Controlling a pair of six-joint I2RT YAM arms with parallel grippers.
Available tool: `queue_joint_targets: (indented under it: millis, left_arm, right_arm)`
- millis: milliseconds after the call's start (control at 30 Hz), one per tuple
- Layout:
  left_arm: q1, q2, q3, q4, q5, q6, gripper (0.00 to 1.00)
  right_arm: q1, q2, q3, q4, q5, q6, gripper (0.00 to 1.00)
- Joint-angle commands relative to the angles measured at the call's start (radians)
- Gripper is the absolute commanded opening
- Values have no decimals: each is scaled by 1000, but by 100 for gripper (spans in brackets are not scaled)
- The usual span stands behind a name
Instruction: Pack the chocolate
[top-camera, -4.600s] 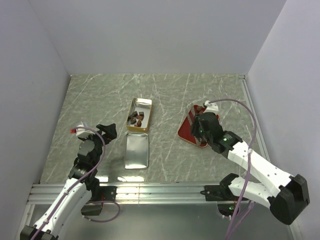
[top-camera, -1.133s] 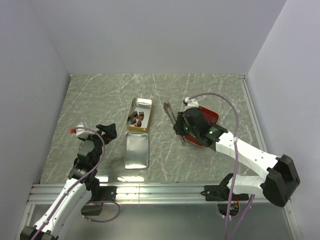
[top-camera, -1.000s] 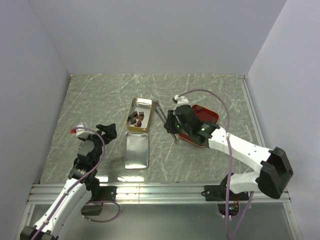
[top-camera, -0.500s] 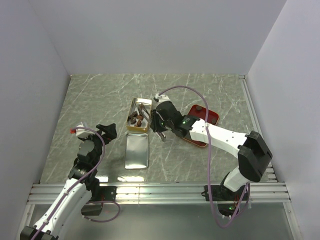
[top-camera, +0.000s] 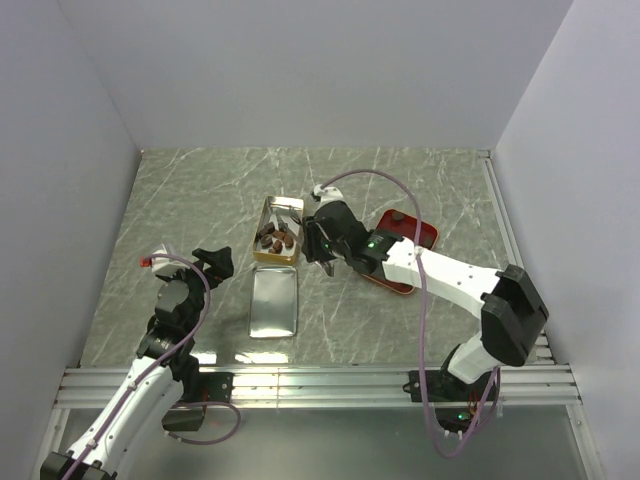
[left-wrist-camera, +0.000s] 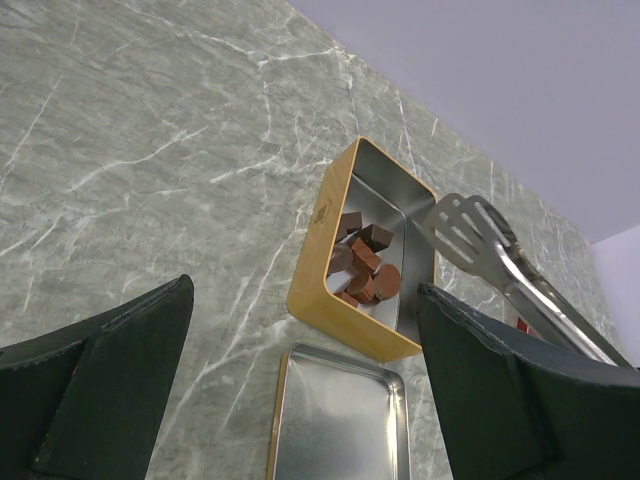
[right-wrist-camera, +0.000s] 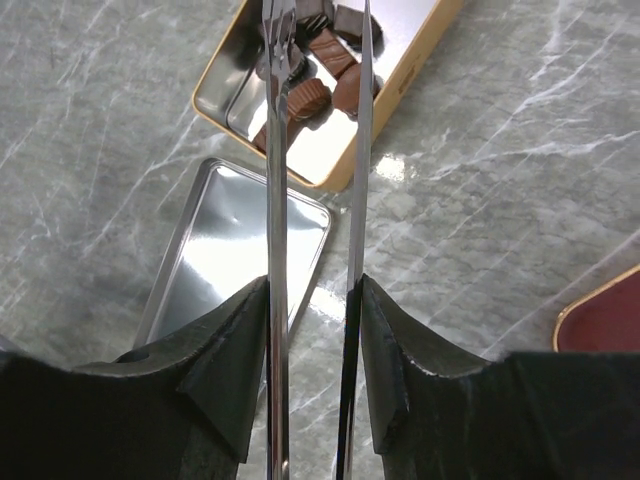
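Several brown chocolate chunks (top-camera: 275, 237) lie in the open gold tin (top-camera: 283, 207). One more chocolate chunk (top-camera: 397, 214) sits on the red tray (top-camera: 418, 238). My right gripper (top-camera: 325, 252) is shut on metal tongs (top-camera: 297, 222), whose tips hang over the tin. In the right wrist view the gripper (right-wrist-camera: 312, 370) holds the tongs (right-wrist-camera: 277, 150) with the arms apart above the chocolate (right-wrist-camera: 320, 70); I see nothing clamped between them. My left gripper (top-camera: 213, 262) is open and empty left of the tin. In its view (left-wrist-camera: 305, 400) I see the tin (left-wrist-camera: 320, 270), chocolate (left-wrist-camera: 362, 268) and tongs (left-wrist-camera: 500, 260).
The tin's silver lid (top-camera: 273, 303) lies flat just in front of the tin, also in the left wrist view (left-wrist-camera: 340, 415) and the right wrist view (right-wrist-camera: 230, 250). The red tray's corner (right-wrist-camera: 600, 320) lies to the right. Walls enclose the marble table on three sides.
My right arm has swung left with the tongs, from the red tray to over the gold tin. The left arm has not moved.
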Motion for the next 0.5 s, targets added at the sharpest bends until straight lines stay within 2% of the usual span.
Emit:
queue_joint_targets:
  millis: [0,167,467]
  left_arm:
    - [-4,-6,-5,13,-2,1,99]
    - [-4,-9,-5,10,-2,4,99]
    - [-6,-11,-7,10,-4,1,99]
  right_arm:
    - [4,-86,-13,14,53,-14,47]
    - [-11,-184,-82,0,119,-3,46]
    - [-215,-383,-345,21,93,43,46]
